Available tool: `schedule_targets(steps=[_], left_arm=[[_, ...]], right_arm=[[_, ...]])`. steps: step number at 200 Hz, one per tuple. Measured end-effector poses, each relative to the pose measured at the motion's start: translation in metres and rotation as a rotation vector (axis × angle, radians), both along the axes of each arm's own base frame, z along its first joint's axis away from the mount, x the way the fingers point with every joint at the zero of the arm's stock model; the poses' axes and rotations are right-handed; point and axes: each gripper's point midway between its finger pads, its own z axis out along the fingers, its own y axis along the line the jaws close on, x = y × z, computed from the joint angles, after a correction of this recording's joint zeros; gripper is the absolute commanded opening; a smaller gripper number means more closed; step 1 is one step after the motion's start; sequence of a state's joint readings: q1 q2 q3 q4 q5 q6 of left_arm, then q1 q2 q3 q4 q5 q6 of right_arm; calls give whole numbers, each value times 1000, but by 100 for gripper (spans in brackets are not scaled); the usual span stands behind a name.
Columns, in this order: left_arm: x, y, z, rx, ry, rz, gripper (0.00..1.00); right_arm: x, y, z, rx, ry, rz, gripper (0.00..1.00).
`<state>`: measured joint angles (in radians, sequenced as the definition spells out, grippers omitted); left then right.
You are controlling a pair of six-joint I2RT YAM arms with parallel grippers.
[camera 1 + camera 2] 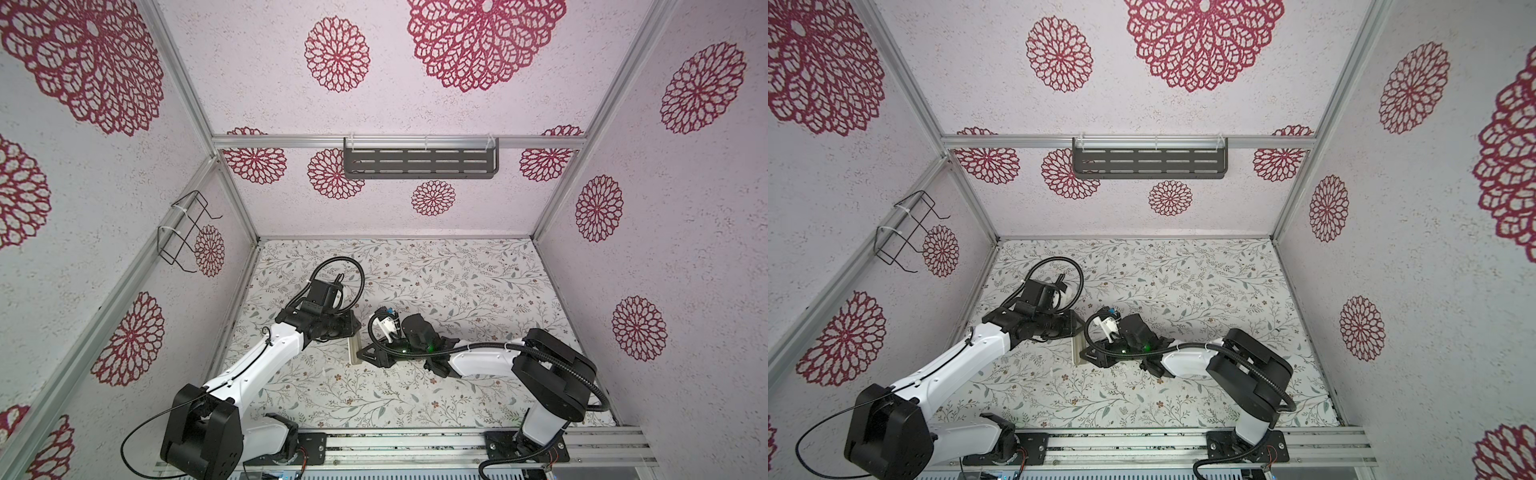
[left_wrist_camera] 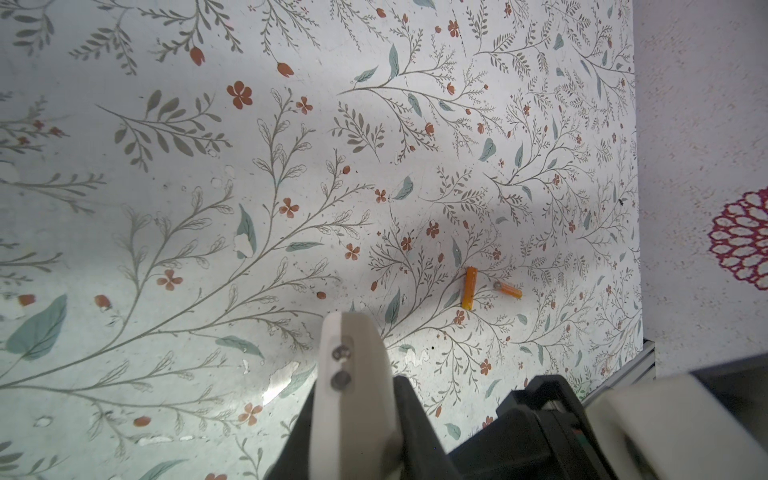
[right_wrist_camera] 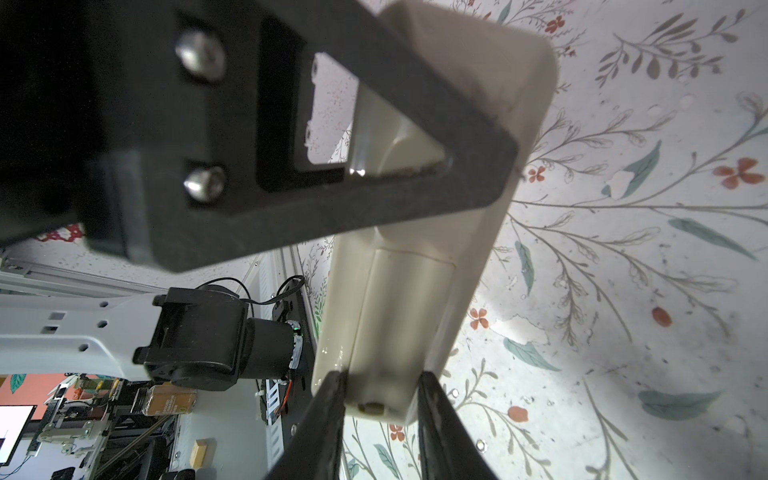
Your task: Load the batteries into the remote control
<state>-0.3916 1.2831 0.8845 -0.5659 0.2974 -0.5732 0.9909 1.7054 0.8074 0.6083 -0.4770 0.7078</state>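
Pale walls [image 1: 249, 62] stamped with red rosettes enclose a desk [image 1: 457, 282] papered in leafy sprigs. Two arms meet there over one remote control [image 1: 355, 351], a slim beige bar just left of centre in the lower half of both top views. Its upper end is pinched by the left gripper [image 1: 352, 332], while the right gripper [image 3: 380, 382] straddles the other end, grip uncertain, and two orange batteries [image 2: 470, 289] [image 2: 508, 289] lie close together on the desk, apart from the remote.
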Motion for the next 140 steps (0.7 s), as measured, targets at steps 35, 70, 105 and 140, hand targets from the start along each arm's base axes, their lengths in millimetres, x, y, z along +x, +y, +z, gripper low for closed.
schedule_targets(steps=[35, 70, 105, 140], left_arm=[[0, 0, 0, 1, -1, 0, 0], [0, 0, 1, 1, -3, 0, 0], [1, 1, 2, 3, -10, 3, 0], [1, 2, 2, 9, -12, 8, 0]], right_arm=[[0, 0, 0, 0, 0, 0, 31], [0, 0, 0, 0, 1, 0, 30], [0, 0, 1, 2, -1, 0, 29], [0, 0, 1, 1, 0, 0, 28]])
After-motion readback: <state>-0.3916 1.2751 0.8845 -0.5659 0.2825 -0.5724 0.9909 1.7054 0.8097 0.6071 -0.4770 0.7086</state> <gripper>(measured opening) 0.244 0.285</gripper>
